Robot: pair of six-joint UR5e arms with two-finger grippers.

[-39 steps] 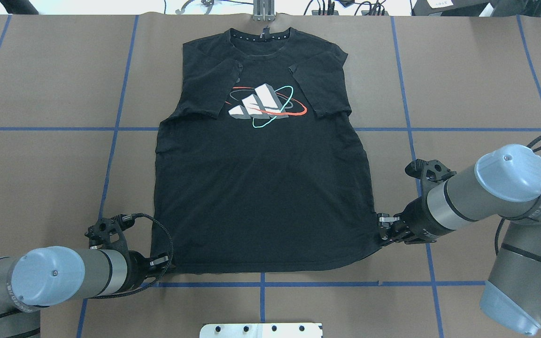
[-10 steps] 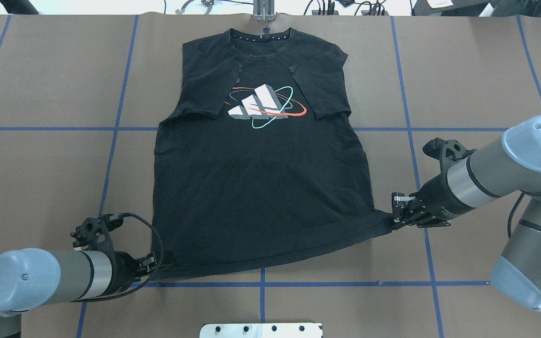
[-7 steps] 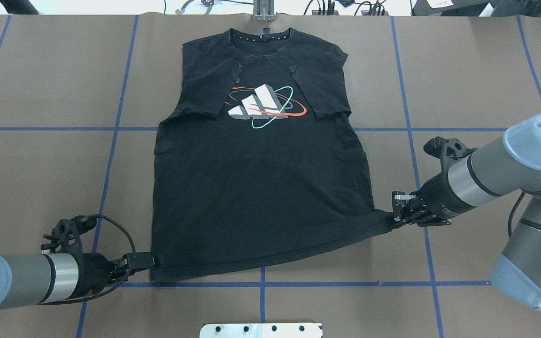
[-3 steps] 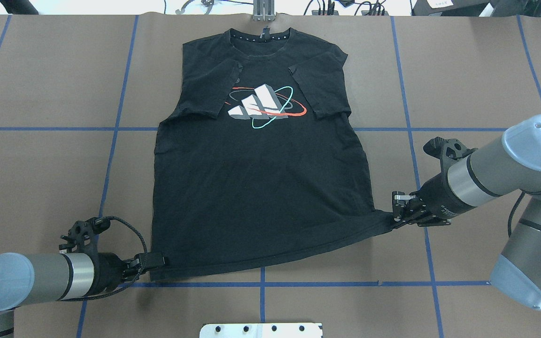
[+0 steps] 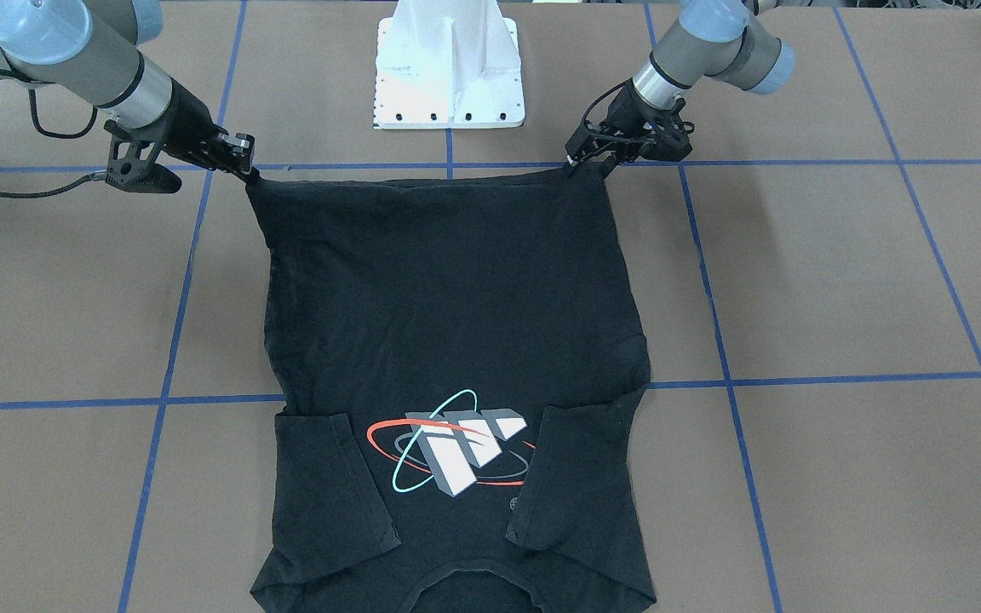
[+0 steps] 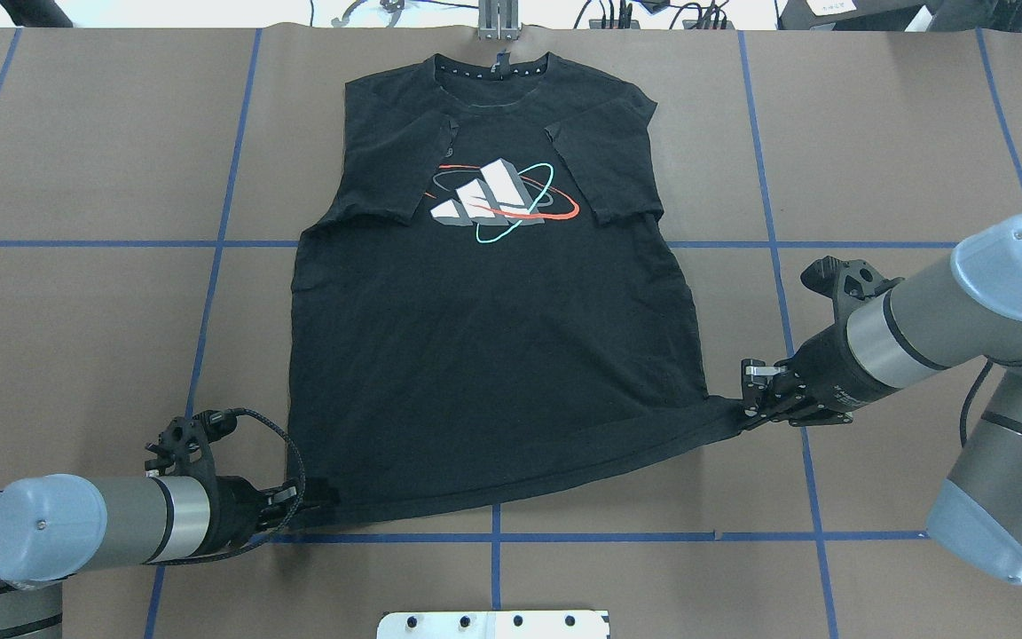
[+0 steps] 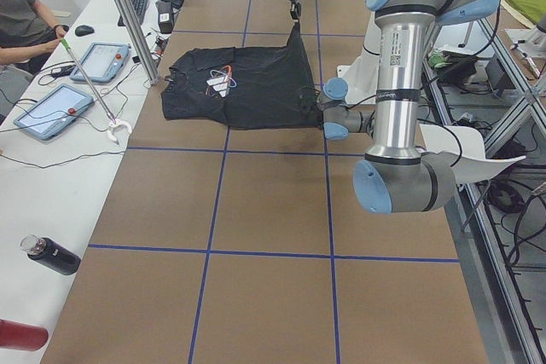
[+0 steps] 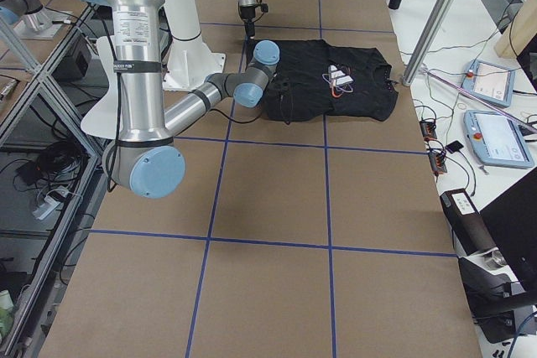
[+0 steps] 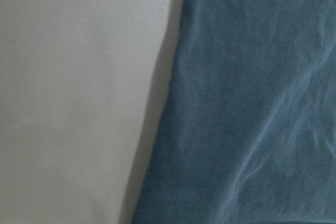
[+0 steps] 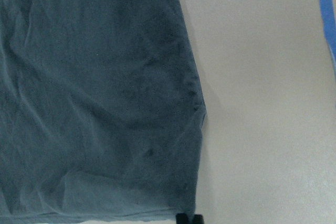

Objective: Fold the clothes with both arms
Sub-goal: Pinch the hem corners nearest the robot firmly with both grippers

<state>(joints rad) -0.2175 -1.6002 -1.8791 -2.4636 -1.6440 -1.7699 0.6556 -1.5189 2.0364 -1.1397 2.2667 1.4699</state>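
Note:
The black T-shirt [image 6: 493, 355] lies flat, logo [image 6: 498, 200] up, both sleeves folded in and the collar at the far edge. My right gripper [image 6: 749, 410] is shut on the right hem corner, which is drawn out to a point; in the front view this gripper [image 5: 245, 166] is on the left. My left gripper [image 6: 314, 495] sits at the left hem corner with a finger over the cloth, and it is open. It also shows in the front view [image 5: 577, 160]. The wrist views show only cloth [image 9: 252, 103] [image 10: 94, 93] and table.
The white pedestal base [image 5: 450, 68] stands at the near table edge, and its plate shows in the overhead view [image 6: 493, 624]. Blue tape lines [image 6: 209, 302] grid the brown tabletop. A metal post [image 7: 128, 14], tablets [image 7: 51, 112] and a bottle [image 7: 51, 255] are on the far side bench.
My left gripper backed away from the left hem corner and has slid back in over it. The right gripper and its stretched corner have stayed put for the last second.

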